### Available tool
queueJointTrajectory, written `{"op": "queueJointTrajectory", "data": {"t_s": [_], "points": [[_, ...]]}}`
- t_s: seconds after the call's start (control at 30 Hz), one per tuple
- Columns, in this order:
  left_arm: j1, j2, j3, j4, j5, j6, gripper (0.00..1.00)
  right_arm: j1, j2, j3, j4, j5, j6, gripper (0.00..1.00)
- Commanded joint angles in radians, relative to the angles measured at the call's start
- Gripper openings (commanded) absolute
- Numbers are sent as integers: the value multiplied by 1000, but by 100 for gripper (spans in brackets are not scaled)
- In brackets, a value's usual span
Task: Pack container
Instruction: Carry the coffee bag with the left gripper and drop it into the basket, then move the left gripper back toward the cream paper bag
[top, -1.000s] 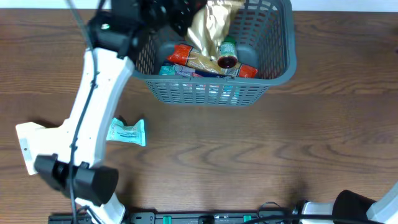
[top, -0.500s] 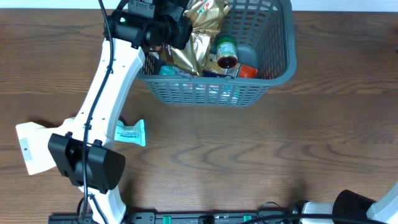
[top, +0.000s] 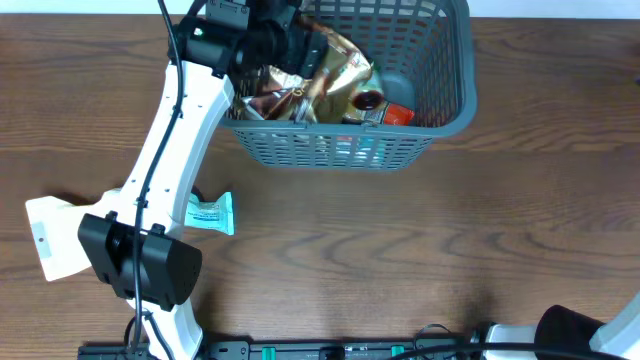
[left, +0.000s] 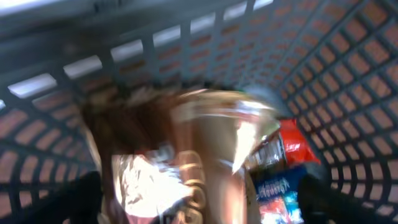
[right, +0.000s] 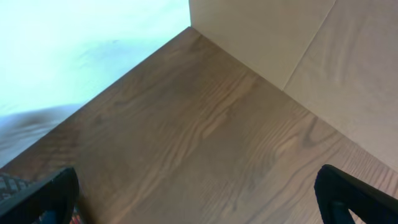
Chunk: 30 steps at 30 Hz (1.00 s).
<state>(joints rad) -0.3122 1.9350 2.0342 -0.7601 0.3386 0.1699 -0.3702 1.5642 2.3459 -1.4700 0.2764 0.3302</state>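
The container (top: 452, 70) is a dark grey slotted basket at the table's back centre. In the left wrist view its lattice wall (left: 348, 74) fills the frame. A shiny gold-and-brown foil packet (top: 335, 78) lies tilted inside it on other packets. My left gripper (top: 285, 45) hangs over the basket's left half, open. In the blurred left wrist view the foil packet (left: 211, 155) sits below the wide-apart left gripper (left: 205, 200), free of both fingers. My right gripper (right: 199, 205) is open over bare wood, with nothing between its fingers.
A red packet (top: 398, 115) and a round dark-lidded item (top: 367, 99) lie in the basket. A blue packet (left: 277, 190) lies beside the foil one. A teal packet (top: 207, 213) lies on the table by the left arm. The right arm's base (top: 590, 335) is at the front right corner.
The left gripper has opened. The foil packet, held upright half a second ago, has dropped and now lies flatter in the basket. The right arm has not moved.
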Motion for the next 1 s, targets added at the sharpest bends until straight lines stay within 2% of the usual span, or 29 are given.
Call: {"op": "queueJointTrajectory", "data": {"t_s": [0.0,0.13,0.23,0.37,0.5,0.57,0.7,0.77,0.8,0.93,0.97], "points": [[2,-32,31,54,16,-34,99,-8,5,0,-2,0,13,99],[3,-77,44,113,9,-87,99,-8,5,0,-2,0,13,99],[12,-124,44,117,-76,-174,99,-8,5,0,-2,0,14,99],[39,-197,44,55,-298,-270,99,-8,5,0,-2,0,13,99],[81,-276,44,-71,-581,-383,99,-8,5,0,-2,0,13,99],[111,-311,44,-142,-664,-441,99,-8,5,0,-2,0,14,99],[206,-371,44,-304,-718,-656,99,-8,5,0,-2,0,13,99],[279,-394,44,-418,-718,-834,99,-8,5,0,-2,0,13,99],[294,-396,44,-442,-718,-870,99,-8,5,0,-2,0,13,99],[410,-395,42,-665,-709,-1218,99,-8,5,0,-2,0,14,99],[431,-392,41,-705,-702,-1265,99,-8,5,0,-2,0,13,99]]}}
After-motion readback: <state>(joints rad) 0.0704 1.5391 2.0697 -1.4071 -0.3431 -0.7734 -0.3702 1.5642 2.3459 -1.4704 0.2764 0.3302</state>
